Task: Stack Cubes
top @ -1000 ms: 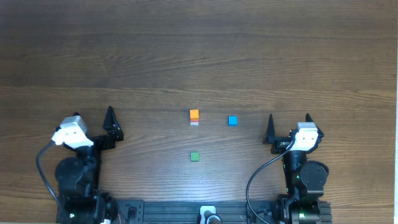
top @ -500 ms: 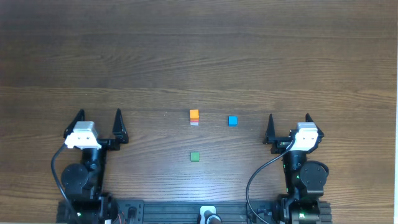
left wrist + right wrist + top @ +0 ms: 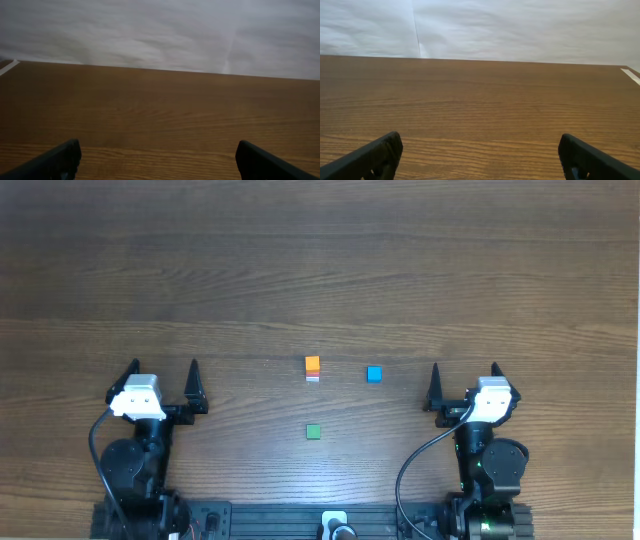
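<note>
Orange cube (image 3: 312,364) atop white cube (image 3: 312,379), blue cube (image 3: 373,373) near its right, green cube (image 3: 313,432) apart, unstacked

The right pincer (image 3: 480,137) gapes wide over the wooden table (image 3: 480,90).

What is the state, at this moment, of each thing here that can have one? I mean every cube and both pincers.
orange cube: stacked on the white cube, not held.
white cube: under the orange cube, mostly hidden.
blue cube: lies alone, unstacked.
green cube: lies alone, unstacked.
left pincer: open, empty.
right pincer: open, empty.
</note>
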Available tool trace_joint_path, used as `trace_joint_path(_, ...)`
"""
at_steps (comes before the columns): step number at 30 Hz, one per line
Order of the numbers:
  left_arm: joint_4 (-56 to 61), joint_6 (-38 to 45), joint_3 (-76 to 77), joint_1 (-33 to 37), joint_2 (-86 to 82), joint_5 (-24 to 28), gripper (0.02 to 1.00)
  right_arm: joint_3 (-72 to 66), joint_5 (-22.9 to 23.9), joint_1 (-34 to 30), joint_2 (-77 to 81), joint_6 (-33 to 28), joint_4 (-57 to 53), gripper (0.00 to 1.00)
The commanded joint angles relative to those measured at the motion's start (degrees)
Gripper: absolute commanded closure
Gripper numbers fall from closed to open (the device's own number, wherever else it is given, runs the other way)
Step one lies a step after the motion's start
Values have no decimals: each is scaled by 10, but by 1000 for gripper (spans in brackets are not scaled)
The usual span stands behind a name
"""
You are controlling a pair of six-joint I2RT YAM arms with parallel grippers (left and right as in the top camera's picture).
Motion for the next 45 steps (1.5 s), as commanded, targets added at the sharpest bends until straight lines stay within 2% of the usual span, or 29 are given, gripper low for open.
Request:
trace_joint_path(1, -1, 8, -4, 3, -6, 8, 18, -4, 4, -3, -4, -3, 0, 7)
trace_joint_path(16, -1, 9, -4, 3, -6, 8, 18, -4, 8, -4, -4, -3, 1, 7)
trace_joint_path(20, -1, 9, -4, 3, -6, 8, 18, -4, 1, -3, -4, 64, 35, 7)
trace_joint_path(29, -1, 9, -4, 3, -6, 8, 18, 78, -10, -3, 86, 85, 33, 9)
trace_joint_path(34, -1, 9, -4, 3, -6, 8, 18, 224, -67, -3, 230, 101, -59, 9)
trace_joint_path(37, -1, 8, -4, 3, -6, 8, 18, 330, -94, -3, 324, 101, -158, 7)
trace_joint_path(42, -1, 8, -4, 3, -6, 8, 18, 478, -98, 2, 463, 132, -342, 7)
trace_joint_path(45, -1, 8, -4, 3, -6, 8, 25, 540, -97, 40, 521, 142, -424, 7)
